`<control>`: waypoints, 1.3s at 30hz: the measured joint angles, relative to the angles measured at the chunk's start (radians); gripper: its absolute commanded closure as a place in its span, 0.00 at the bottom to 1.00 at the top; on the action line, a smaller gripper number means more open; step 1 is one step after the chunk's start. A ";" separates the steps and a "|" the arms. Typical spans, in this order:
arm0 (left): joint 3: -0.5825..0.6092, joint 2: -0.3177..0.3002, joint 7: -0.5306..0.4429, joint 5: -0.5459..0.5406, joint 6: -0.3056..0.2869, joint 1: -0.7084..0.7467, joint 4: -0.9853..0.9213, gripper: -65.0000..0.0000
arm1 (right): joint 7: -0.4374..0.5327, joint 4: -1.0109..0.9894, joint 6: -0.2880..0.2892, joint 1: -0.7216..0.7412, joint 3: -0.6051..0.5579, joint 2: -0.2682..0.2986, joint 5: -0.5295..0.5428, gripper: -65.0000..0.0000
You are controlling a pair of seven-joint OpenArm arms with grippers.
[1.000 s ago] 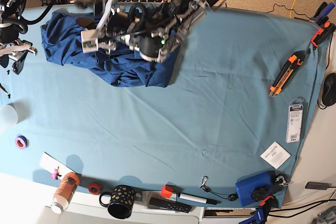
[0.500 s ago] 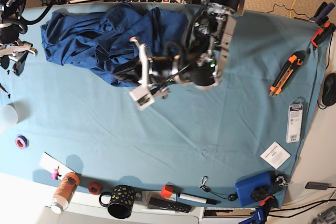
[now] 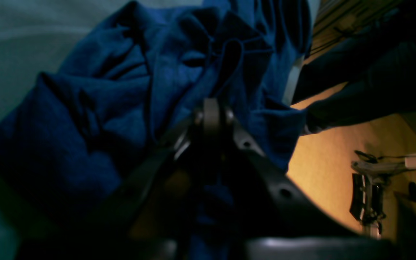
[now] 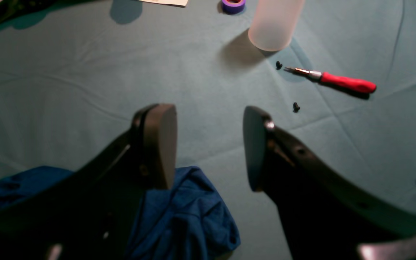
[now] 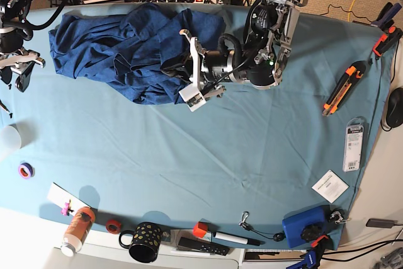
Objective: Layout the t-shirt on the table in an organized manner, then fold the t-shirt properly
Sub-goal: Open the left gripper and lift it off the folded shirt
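Observation:
The dark navy t-shirt (image 5: 119,45) lies crumpled at the far left part of the table (image 5: 189,155). My left gripper (image 5: 177,68) reaches in from the right to the shirt's right edge. In the left wrist view the left gripper (image 3: 211,110) is shut on nothing above the t-shirt (image 3: 114,108), whose bunched cloth fills that view. My right gripper (image 5: 19,70) hangs at the table's left edge, beside the shirt. Its fingers stand open in the right wrist view, the right gripper (image 4: 208,144) empty, above a corner of the t-shirt (image 4: 190,216) and the teal table (image 4: 67,90).
A frosted cup (image 4: 274,21), a purple tape roll (image 4: 233,5), a red screwdriver (image 4: 341,82) and small black screws (image 4: 296,106) lie near the right gripper. An orange utility knife (image 5: 343,86) is at the right. A black mug (image 5: 145,240), bottle (image 5: 79,228) and blue box (image 5: 308,225) line the near edge.
The left arm swung from over the shirt out to the bare cloth, then back to the shirt's right edge, and its gripper shut. The right arm has stayed still.

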 measured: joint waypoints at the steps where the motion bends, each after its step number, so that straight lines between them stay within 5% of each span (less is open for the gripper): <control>1: 0.000 0.000 -0.006 0.002 0.000 -0.002 0.000 1.00 | 0.000 0.000 0.000 0.000 0.000 0.000 0.000 0.55; 12: 0.001 0.000 -0.045 0.137 0.000 -0.002 0.000 1.00 | 0.000 0.000 0.000 0.000 0.000 0.000 0.000 0.55; 15: 0.001 0.000 -0.040 0.185 0.044 -0.002 0.000 1.00 | 0.000 0.000 0.000 0.000 0.000 0.000 0.000 0.55; 30: -0.002 0.000 -0.037 0.247 0.051 -0.002 0.000 1.00 | 0.000 0.000 0.000 0.000 0.000 0.000 0.004 0.55; 33: -0.048 0.000 -0.037 0.231 0.028 0.001 0.015 1.00 | 0.000 0.000 0.000 0.000 0.000 0.000 0.005 0.55; 39: -0.251 0.000 0.002 -0.011 -0.068 0.006 0.028 1.00 | 0.000 0.000 0.000 0.000 0.000 0.000 0.005 0.55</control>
